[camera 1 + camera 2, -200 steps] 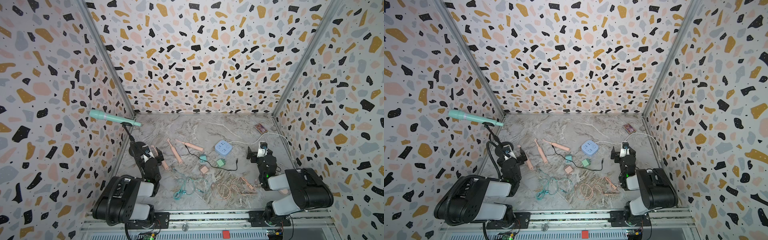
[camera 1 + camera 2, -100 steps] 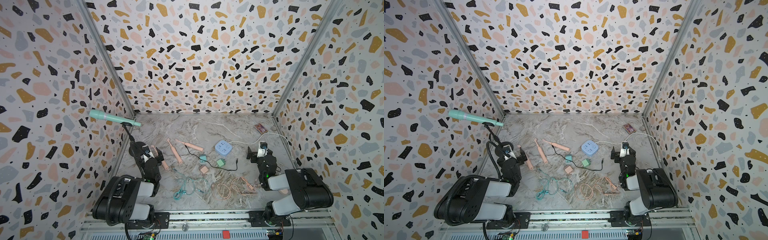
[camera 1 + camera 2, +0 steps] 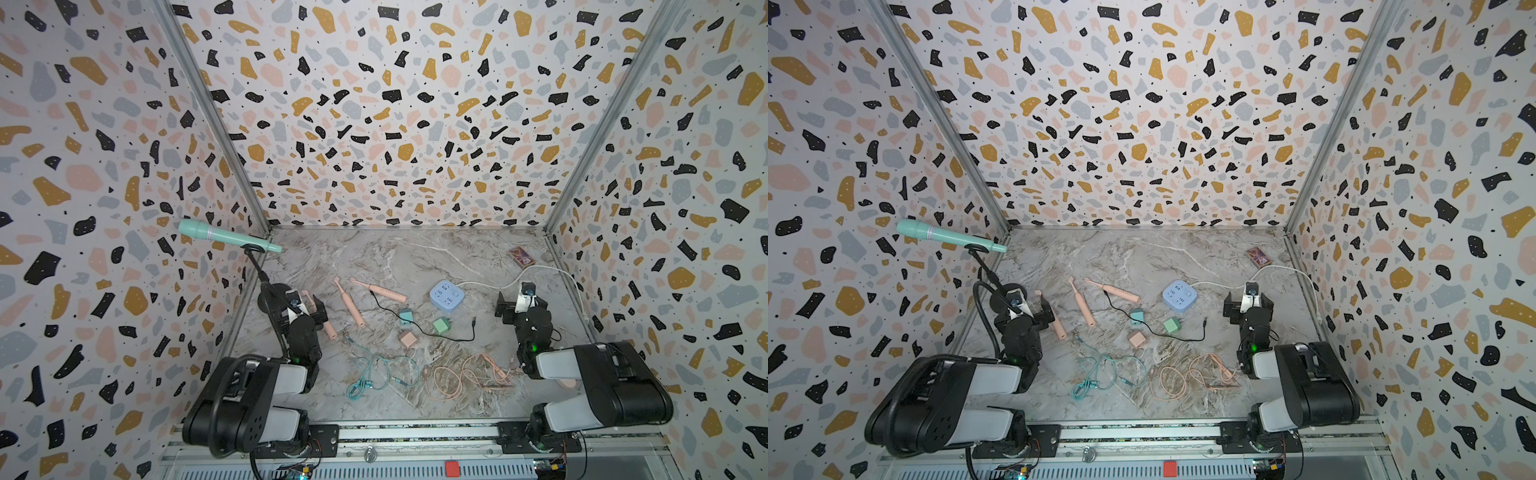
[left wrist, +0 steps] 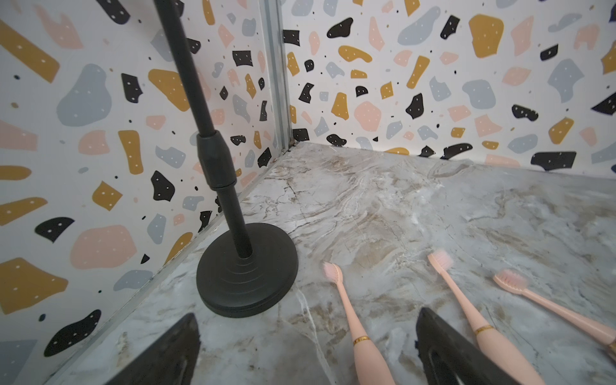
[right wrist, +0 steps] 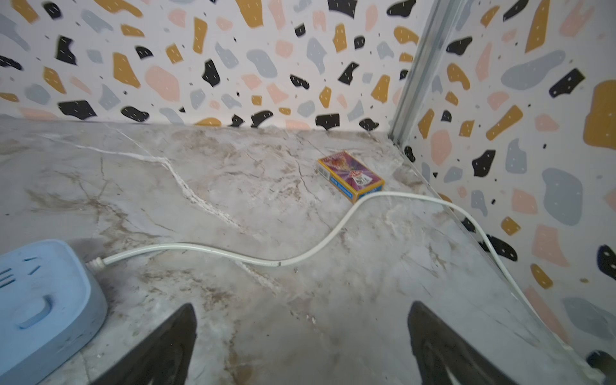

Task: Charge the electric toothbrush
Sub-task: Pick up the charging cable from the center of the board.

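Three pink electric toothbrushes lie on the marble floor left of centre: one partly under my left gripper, one in the middle, one farthest right. In the left wrist view the nearest toothbrush lies between the wide-apart fingers of the left gripper, untouched. A blue power strip sits at centre right. Teal, green and pink charger plugs lie near it. A black cable winds among them. My right gripper stands open and empty right of the strip.
A teal microphone on a black stand, base, stands by the left wall. A card box lies at the back right corner. The strip's white cord runs along the right wall. Teal and pink cables lie coiled in front.
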`<state>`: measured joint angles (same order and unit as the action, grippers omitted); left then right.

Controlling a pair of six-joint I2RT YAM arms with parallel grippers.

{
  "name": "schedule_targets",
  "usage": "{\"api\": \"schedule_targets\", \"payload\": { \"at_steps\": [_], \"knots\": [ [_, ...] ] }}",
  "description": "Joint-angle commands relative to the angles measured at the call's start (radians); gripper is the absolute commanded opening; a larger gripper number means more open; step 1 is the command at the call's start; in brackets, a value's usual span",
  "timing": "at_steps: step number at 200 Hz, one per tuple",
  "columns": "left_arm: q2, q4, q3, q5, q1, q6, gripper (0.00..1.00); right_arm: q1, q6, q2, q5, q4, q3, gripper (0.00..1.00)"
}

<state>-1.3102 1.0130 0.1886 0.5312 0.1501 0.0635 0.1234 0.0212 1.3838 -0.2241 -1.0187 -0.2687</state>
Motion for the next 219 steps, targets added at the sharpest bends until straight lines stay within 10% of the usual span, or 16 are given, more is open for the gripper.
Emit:
{"api": "schedule_targets", "payload": {
  "at_steps": [1, 38, 54, 75, 144, 219],
  "knots": [
    [0.161, -0.298, 0.192, 0.004, 0.017, 0.068, 0.99, 0.032, 0.092, -0.189, -0.05, 0.331, -0.193, 0.99],
    [0.437, -0.307, 0.199, -0.119, 0.017, 0.45, 1.0, -0.026, 0.81, -0.407, 0.034, 0.84, -0.382, 0.99],
    [0.534, -0.461, 0.215, -0.123, 0.016, 0.719, 1.0, -0.075, 0.771, -0.448, 0.246, 0.803, -0.375, 0.99],
    [0.681, -0.706, 0.226, -0.108, 0.014, 0.926, 0.99, 0.066, 0.705, -0.522, 0.101, 0.924, -0.385, 0.99],
    [0.629, -1.061, 0.351, -0.262, 0.017, 0.873, 1.0, 0.199, 0.664, -0.514, 0.092, 1.482, -0.458, 0.99],
    [0.504, -1.209, 0.43, -0.221, 0.144, 0.904, 0.99, 0.229, 0.679, -0.507, 0.225, 1.501, -0.282, 0.9]
  ]
}}
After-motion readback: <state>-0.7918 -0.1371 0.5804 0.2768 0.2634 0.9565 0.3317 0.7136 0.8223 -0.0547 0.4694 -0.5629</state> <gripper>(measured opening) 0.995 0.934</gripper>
